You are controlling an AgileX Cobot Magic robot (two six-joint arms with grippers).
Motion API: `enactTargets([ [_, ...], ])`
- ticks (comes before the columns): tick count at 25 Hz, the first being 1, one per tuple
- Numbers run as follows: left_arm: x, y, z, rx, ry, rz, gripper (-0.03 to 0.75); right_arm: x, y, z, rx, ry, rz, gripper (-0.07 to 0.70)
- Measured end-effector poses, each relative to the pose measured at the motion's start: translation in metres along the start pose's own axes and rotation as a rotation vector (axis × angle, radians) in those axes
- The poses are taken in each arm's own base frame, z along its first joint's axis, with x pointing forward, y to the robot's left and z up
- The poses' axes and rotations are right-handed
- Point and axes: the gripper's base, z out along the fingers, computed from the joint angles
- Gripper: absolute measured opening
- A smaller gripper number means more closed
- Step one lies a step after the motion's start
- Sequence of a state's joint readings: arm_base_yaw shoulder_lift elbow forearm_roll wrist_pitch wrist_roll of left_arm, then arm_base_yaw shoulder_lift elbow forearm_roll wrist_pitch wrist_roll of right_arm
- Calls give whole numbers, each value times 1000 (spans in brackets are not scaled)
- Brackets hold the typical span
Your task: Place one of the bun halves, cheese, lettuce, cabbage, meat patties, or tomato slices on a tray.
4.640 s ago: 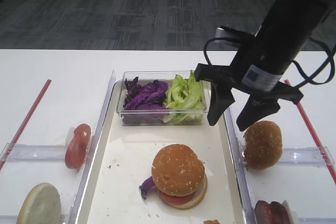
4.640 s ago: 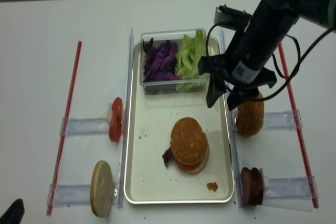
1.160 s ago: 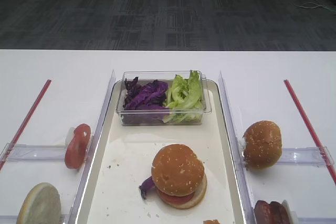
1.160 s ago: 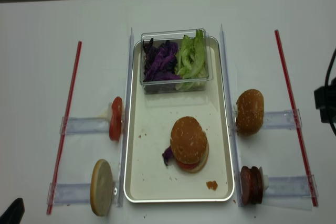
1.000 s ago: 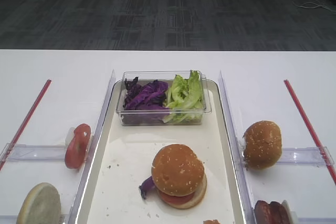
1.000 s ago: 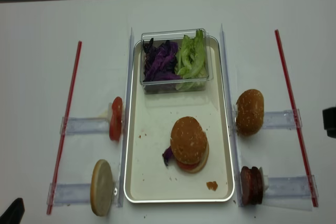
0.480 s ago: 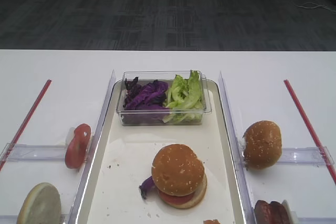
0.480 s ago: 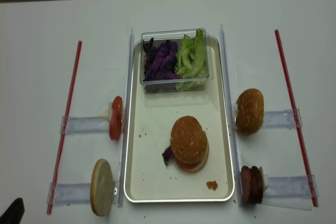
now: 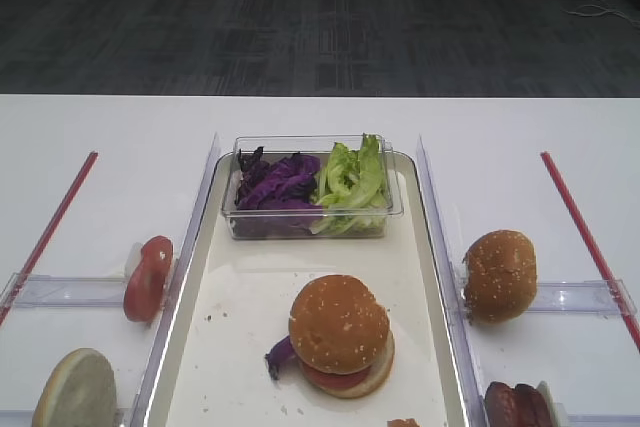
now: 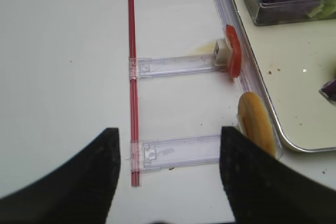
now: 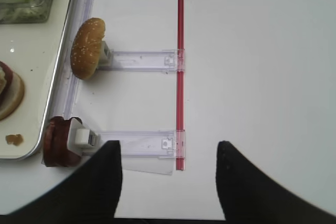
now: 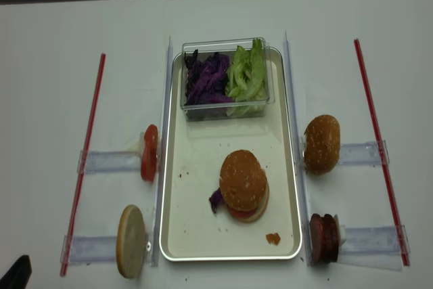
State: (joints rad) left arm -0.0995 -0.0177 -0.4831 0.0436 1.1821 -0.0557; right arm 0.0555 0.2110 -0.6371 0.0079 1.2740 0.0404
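A sesame bun half (image 9: 339,322) (image 12: 242,179) tops a burger stack on the cream tray (image 9: 240,327) (image 12: 196,221), with tomato and a purple cabbage strip under it. A second bun half (image 9: 500,275) (image 11: 87,48) stands on edge right of the tray, and meat patties (image 12: 324,239) (image 11: 56,142) stand nearer. Left of the tray is a tomato slice (image 9: 147,277) (image 10: 233,57). Lettuce (image 9: 350,179) and cabbage (image 9: 275,182) fill a clear tub. Cheese is out of view. My right gripper (image 11: 168,150) and left gripper (image 10: 169,135) hang open and empty over the table, the right one outside both exterior views.
A pale flat bun disc (image 12: 132,241) (image 10: 255,129) stands at the near left. Clear plastic holders (image 12: 111,162) (image 11: 142,60) carry the side items. Red strips (image 12: 88,160) (image 12: 379,147) run along both outer sides. An orange crumb (image 12: 272,239) lies on the tray.
The right arm, which hung open over the tray's right rim, has pulled away to the right and left both exterior views. Nothing on the table has moved.
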Motion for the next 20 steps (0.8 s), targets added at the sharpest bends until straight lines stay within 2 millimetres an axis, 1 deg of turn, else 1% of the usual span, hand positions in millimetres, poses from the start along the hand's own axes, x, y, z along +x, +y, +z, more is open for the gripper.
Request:
enactTargets([
  [6,0,0,0,0,0,0,397,19,-2,-4,16,-75,-38,421],
  [13,0,0,0,0,0,0,397,39,-3,6,18,-121,-46,421],
  [20,0,0,0,0,0,0,397,35,-3,12,16,-199,-47,421],
])
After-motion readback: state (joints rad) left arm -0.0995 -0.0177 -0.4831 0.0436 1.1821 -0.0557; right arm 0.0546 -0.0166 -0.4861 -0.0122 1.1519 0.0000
